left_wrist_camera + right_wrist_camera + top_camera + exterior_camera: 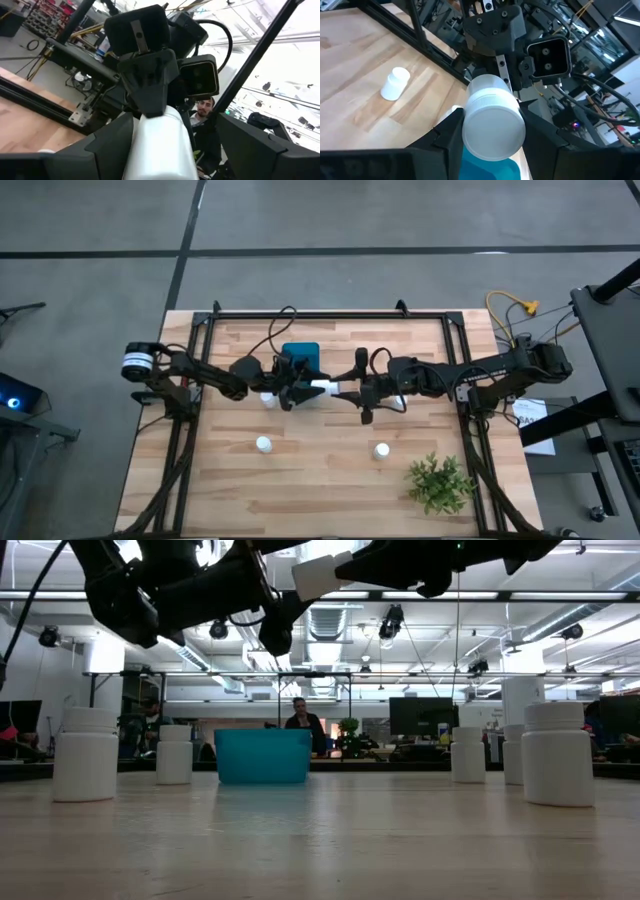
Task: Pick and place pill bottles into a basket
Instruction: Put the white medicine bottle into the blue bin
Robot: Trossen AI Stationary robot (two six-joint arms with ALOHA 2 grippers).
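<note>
Here, the wooden worktop (pixel 320 480) carries everything, and my two arms reach in from its left and right edges and meet above its middle, a little toward the far edge.

The blue basket (pixel 300 356) sits near the middle of the far edge, and I can see none of the bottles inside it from above. A green plant (pixel 440 483) stands by the near right corner.

My right gripper (pixel 340 389) pinches the held bottle (pixel 320 388) at one end. It holds the bottle on its side in the air, above the basket's near right corner. My left gripper (pixel 293 392) faces it from the other side. Its fingers (pixel 107 147) are spread around the bottle's body, one of them against it and the other standing apart from it.

The other bottles stand upright on the wood:
- One (pixel 263 444) is toward the near edge, left of centre.
- One (pixel 381 450) is toward the near edge, right of centre.
- One (pixel 268 397) is just beside the basket's near left corner, half under my left arm.
- Two more (pixel 467 754) (pixel 513 754) show from table height on the right side, farther back, close together.
</note>
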